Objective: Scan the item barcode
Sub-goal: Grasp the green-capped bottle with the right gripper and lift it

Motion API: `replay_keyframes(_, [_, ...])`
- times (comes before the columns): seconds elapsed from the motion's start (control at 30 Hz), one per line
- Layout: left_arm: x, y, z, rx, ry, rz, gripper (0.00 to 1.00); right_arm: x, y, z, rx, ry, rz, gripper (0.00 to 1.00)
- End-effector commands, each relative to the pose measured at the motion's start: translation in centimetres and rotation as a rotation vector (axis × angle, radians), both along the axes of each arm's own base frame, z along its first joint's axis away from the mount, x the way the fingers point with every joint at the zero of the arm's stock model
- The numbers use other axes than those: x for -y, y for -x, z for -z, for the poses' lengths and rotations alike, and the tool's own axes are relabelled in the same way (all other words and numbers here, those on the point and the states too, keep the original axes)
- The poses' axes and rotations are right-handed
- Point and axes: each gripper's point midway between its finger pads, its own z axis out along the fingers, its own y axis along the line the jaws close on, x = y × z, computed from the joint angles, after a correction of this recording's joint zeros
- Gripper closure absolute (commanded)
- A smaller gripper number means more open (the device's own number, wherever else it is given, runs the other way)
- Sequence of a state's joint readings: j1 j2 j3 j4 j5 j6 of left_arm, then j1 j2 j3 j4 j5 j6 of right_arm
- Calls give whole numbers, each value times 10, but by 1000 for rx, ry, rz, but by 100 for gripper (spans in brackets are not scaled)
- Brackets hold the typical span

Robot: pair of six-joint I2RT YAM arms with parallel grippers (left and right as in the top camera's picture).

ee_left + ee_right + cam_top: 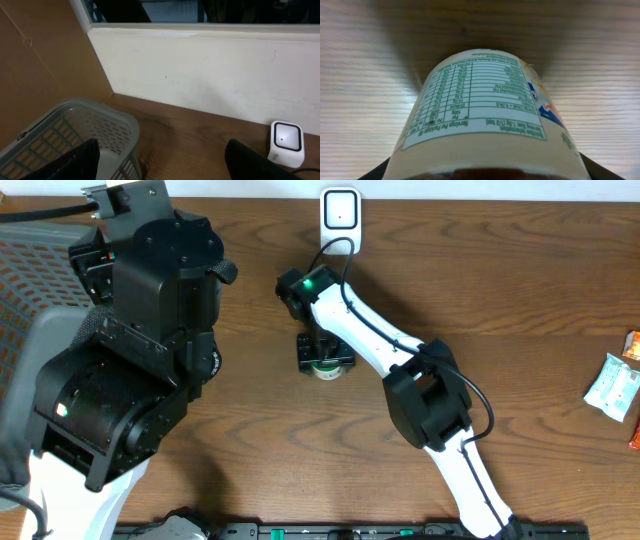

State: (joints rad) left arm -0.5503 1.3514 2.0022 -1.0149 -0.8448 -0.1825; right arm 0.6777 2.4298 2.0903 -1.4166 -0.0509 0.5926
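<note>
A cream-labelled jar (480, 110) fills the right wrist view, its nutrition table facing the camera; no barcode shows. My right gripper (482, 172) is shut on the jar, with a dark finger pressed against each side at the bottom corners. From overhead, the right gripper (322, 352) holds the jar (326, 369) low over the table's middle, in front of the white scanner (340, 212). My left gripper (161, 146) is open with nothing between its fingers, raised at the left, looking toward the scanner (286, 142).
A grey mesh basket (100, 125) stands at the left, under the left arm (140, 360). Several snack packets (615, 385) lie at the table's right edge. A white wall (210, 70) runs behind the table.
</note>
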Motion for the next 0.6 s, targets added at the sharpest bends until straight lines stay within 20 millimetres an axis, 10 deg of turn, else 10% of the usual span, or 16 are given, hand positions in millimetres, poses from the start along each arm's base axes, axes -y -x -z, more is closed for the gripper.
replay_keyframes(0.0, [-4,1,0,0,-12,-19,20,19,-11,3,15,48,-98,36])
replay_keyframes(0.57, [-4,1,0,0,-12,-19,19,19,-26,5,52,13,-119,18])
